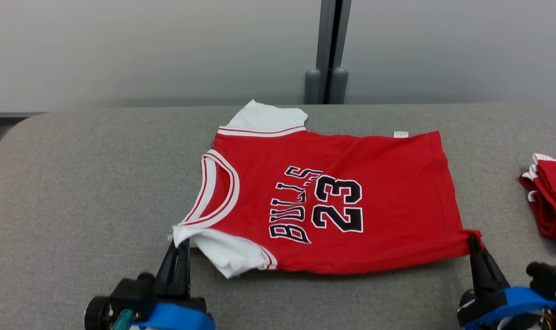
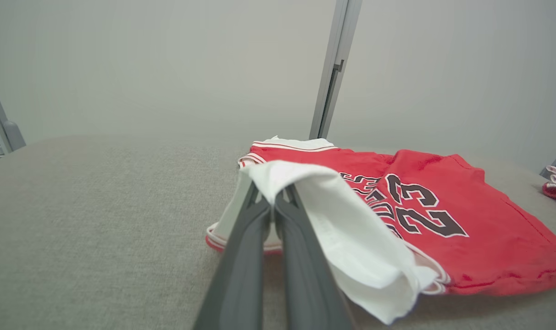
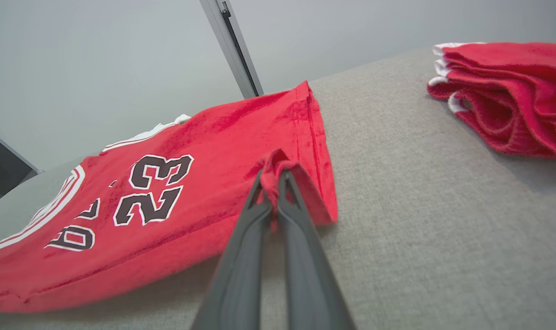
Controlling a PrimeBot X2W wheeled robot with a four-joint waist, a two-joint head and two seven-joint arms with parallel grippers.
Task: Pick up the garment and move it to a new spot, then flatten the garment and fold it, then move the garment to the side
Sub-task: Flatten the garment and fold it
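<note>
My left gripper [image 1: 182, 244] was clenched on the white sleeve corner at the near-left of the red jersey [image 1: 351, 201], which lay spread number-side up on the grey table [image 1: 76, 183]. My right gripper [image 1: 473, 239] pinched the jersey's near-right hem corner. Right of the jersey, well apart, sat a pile of red garments [image 1: 551, 201].

Bright, even light — soft shadows, slight wide-angle distortion.

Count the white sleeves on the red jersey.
2. On the jersey, the far sleeve lies flat on the table; the near sleeve is pinched by the left claw.
</note>
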